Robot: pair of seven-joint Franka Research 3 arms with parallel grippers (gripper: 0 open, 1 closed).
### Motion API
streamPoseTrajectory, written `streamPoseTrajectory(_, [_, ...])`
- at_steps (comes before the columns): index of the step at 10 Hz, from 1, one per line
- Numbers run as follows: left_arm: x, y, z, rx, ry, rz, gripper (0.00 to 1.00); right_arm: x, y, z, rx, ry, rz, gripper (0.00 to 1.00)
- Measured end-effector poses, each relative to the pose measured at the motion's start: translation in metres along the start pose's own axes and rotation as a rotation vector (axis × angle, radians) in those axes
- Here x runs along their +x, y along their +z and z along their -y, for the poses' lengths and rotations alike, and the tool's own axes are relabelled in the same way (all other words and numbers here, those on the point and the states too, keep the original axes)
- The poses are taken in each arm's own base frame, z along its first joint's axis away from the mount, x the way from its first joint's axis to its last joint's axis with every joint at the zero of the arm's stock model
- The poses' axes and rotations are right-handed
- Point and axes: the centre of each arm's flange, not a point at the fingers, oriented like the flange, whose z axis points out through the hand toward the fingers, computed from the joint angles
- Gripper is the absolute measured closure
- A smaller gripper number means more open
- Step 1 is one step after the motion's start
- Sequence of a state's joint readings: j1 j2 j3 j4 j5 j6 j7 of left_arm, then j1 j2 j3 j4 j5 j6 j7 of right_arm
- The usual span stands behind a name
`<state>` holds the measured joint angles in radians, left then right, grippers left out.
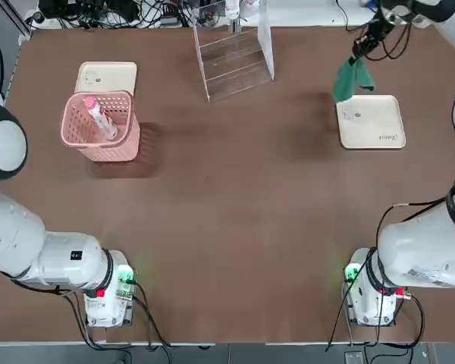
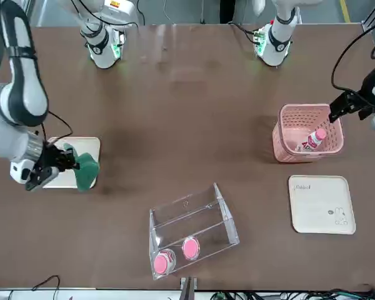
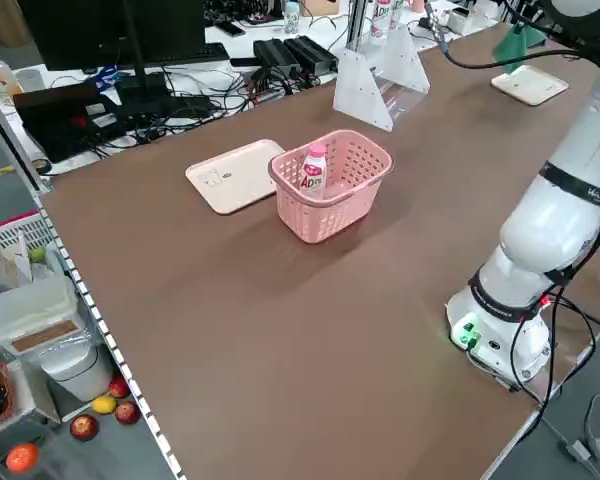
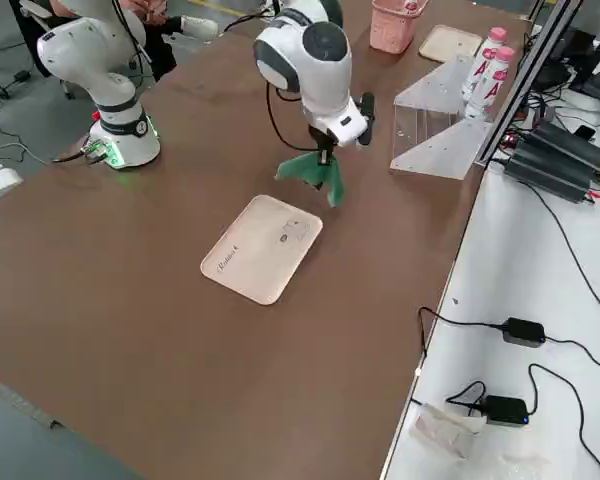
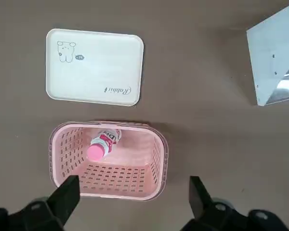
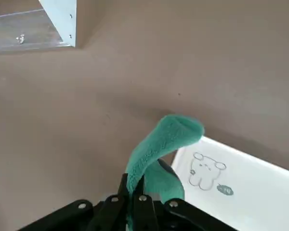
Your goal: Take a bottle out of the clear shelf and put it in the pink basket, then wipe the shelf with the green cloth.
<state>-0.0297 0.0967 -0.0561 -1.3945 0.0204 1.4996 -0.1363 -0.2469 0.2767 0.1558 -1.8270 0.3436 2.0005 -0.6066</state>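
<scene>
The table (image 1: 235, 227) is a brown surface carrying all items. The clear shelf (image 1: 235, 61) stands at the far edge of the table, midway across; in the front view two pink-capped bottles (image 2: 175, 255) show through its lower tier. The pink basket (image 1: 100, 127) stands on the robot's left half of the table, just in front of a cream tray (image 1: 106, 76), and contains the bottle (image 1: 100, 117), which leans against the basket wall with its pink cap up. A second cream tray (image 1: 371, 121) lies on the robot's right half and carries nothing. The left gripper (image 5: 135, 197) hangs above the pink basket with its fingers spread wide and nothing between them. The right gripper (image 2: 50, 159) is raised above the far edge of the second cream tray, fingers clamped shut on the green cloth (image 2: 84, 169), which hangs clear of the table.
</scene>
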Motion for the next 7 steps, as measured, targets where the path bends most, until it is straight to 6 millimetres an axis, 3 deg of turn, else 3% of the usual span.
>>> streamPoseTrajectory(3, [0.000,0.000,0.000,-0.001,0.001,-0.005,0.00,-0.037,0.002,-0.061,0.085,-0.030,0.000,0.95])
streamPoseTrajectory(7, [0.000,-0.001,-0.005,-0.001,0.008,-0.006,0.00,-0.112,0.005,-0.146,0.257,-0.086,-0.020,0.95])
